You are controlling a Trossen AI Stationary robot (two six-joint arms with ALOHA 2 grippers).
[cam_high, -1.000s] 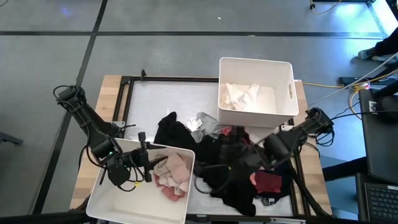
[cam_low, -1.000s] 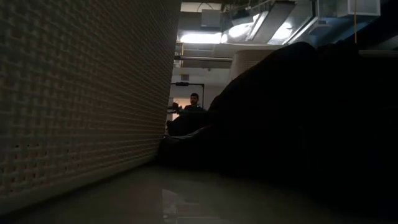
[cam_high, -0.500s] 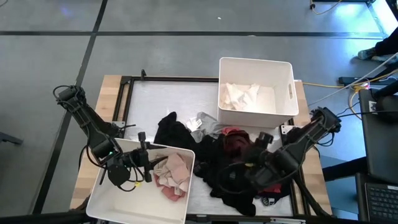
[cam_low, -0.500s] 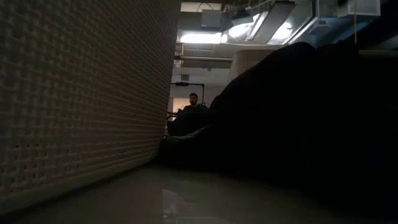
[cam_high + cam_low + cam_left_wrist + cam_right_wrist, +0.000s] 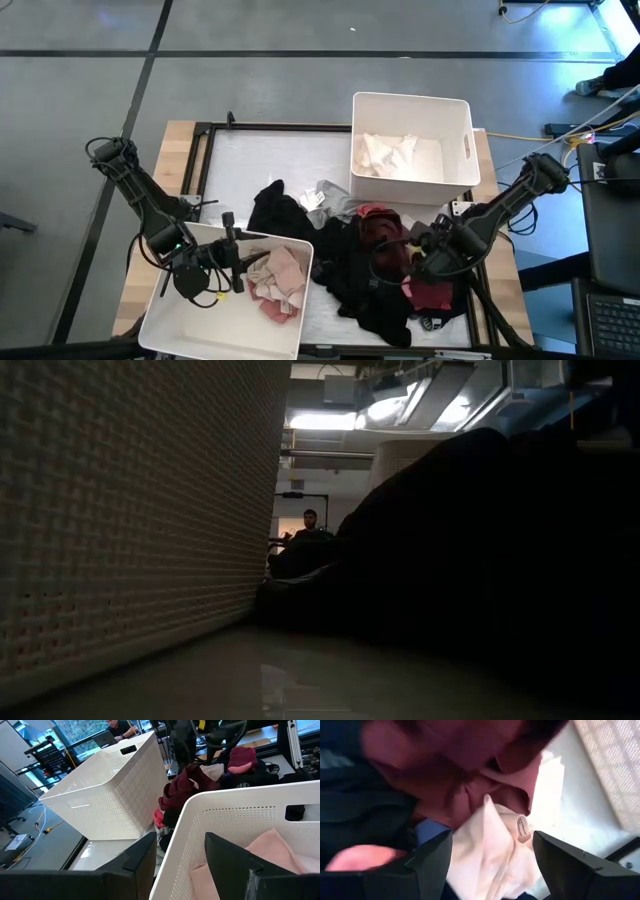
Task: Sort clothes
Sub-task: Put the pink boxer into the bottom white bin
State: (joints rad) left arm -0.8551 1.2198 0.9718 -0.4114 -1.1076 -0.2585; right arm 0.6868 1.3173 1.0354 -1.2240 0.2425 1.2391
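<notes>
A pile of clothes, mostly black (image 5: 350, 275), lies at the table's middle and right, with a maroon garment (image 5: 385, 240) on top. My right gripper (image 5: 405, 262) is low above the pile, open. In its wrist view its fingers stand on either side of a cream garment (image 5: 490, 845), below maroon cloth (image 5: 450, 780). My left gripper (image 5: 233, 262) is open over the far rim of the near-left white bin (image 5: 165, 300), which holds a pink garment (image 5: 280, 280). The far-right white bin (image 5: 410, 97) holds white cloth (image 5: 388, 152). My right gripper has its fingers at the pile, one on either side of the cream garment's fold (image 5: 487, 820). I cannot tell whether they touch it. My left gripper touches nothing that shows.
A grey and white garment (image 5: 325, 195) lies between the pile and the far-right bin. The table's far-left part (image 5: 260, 155) is bare white surface. In the low view a bin wall (image 5: 120, 510) and a dark mound of cloth (image 5: 480, 560) fill the sides; a person (image 5: 312, 530) sits in the room behind.
My right gripper has moved over the pile to the right and down, while that arm's elbow has swung toward the right edge. More of the maroon garment now shows beside the gripper.
</notes>
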